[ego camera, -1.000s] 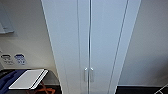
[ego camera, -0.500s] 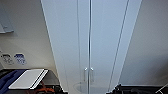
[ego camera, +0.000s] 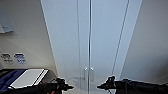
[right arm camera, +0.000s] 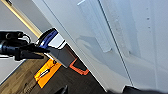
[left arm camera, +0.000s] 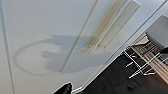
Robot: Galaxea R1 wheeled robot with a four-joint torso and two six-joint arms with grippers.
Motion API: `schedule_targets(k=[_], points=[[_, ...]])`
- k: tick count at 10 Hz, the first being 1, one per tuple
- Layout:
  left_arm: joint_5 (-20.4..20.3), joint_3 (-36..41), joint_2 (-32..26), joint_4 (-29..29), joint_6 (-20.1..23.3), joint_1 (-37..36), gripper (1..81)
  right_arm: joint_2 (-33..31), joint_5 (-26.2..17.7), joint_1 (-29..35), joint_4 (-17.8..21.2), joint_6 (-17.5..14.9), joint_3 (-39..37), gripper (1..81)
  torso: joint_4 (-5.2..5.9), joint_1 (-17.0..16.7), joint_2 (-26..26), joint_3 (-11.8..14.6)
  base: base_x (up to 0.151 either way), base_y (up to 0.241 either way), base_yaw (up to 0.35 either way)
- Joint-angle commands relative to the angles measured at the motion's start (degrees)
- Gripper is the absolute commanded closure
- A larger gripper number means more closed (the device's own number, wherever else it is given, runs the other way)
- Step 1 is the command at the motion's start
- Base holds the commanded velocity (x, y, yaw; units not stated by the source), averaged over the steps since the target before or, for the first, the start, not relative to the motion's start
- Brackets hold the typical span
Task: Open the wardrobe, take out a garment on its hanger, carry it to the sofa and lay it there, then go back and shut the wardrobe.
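Here we are, square in front of the wardrobe (ego camera: 100,37), tall and white, both panel doors flush and the centre seam running straight down the head view. It is the only container on show, it's sealed, and so whatever hangs inside cannot be made out from here (the garment and its hanger are presumably behind those doors, but that's a judgement from the task, not something seen).

Down to the arms now. The left gripper (ego camera: 67,87) comes in low, tip aimed at the seam and stopping short of it; the right gripper (ego camera: 102,86) mirrors it from the other side, nearer the handles. Both tips look narrow and drawn in, but the fingers are apart.

Smallest of all, the pair of handles (ego camera: 88,73), little vertical white bars sitting just either side of the seam, above and between the two gripper tips. The left wrist view catches them long and pale against the door (left arm camera: 110,25), with the gripper's shadow cast on the panel beside them.

So the step in hand reads as opening. Doing it well means each gripper rising to its own handle, coming in level, catching behind the bar, not scraping the panel, then pulling along the door's arc.
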Motion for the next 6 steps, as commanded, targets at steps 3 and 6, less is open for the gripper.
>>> schedule_targets(k=[3, 6], points=[[-0.55, -8.61, 7.50, -0.01, -2.65, -10.51, 1.0, 3.82, 3.90, 11.07, 1.05, 3.89, -4.20, 1.0, 0.00, 0.02, 0.02, -0.02, 0.000, 0.000, 0.000], [0.15, -12.49, 12.43, 0.26, -3.00, -11.66, 1.0, 8.12, 4.17, 13.44, 0.97, 6.70, -10.52, 1.0, 0.00, 0.07, 0.04, -0.05, 0.000, 0.000, 0.000]])
